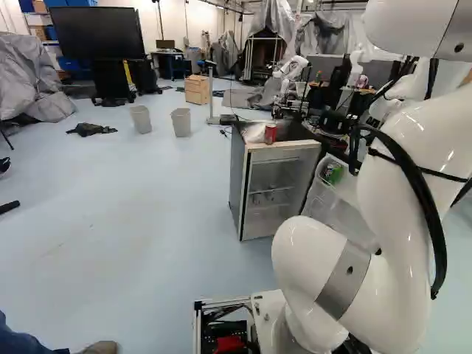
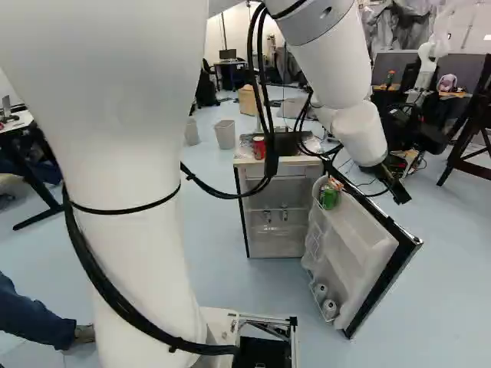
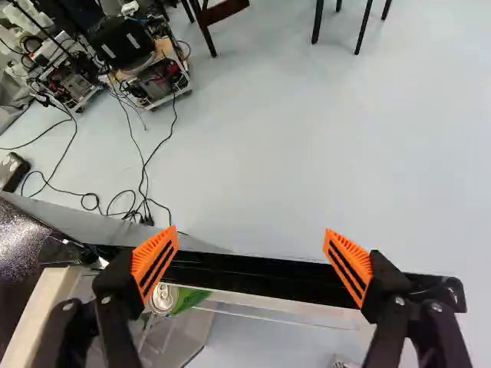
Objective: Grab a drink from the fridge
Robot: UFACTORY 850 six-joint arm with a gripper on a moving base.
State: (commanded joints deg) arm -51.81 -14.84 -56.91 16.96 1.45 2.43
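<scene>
The gripper [image 3: 252, 232] stood with jaws spread near the fridge door [image 3: 253, 279] — a careless descent could have struck its edge and toppled the green can [image 2: 329, 199].

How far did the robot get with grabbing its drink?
The fridge door is already open. The gripper is open above the door's edge, holding nothing. Left to do: grip a drink, maybe the green can in the door, and lift it out.
</scene>
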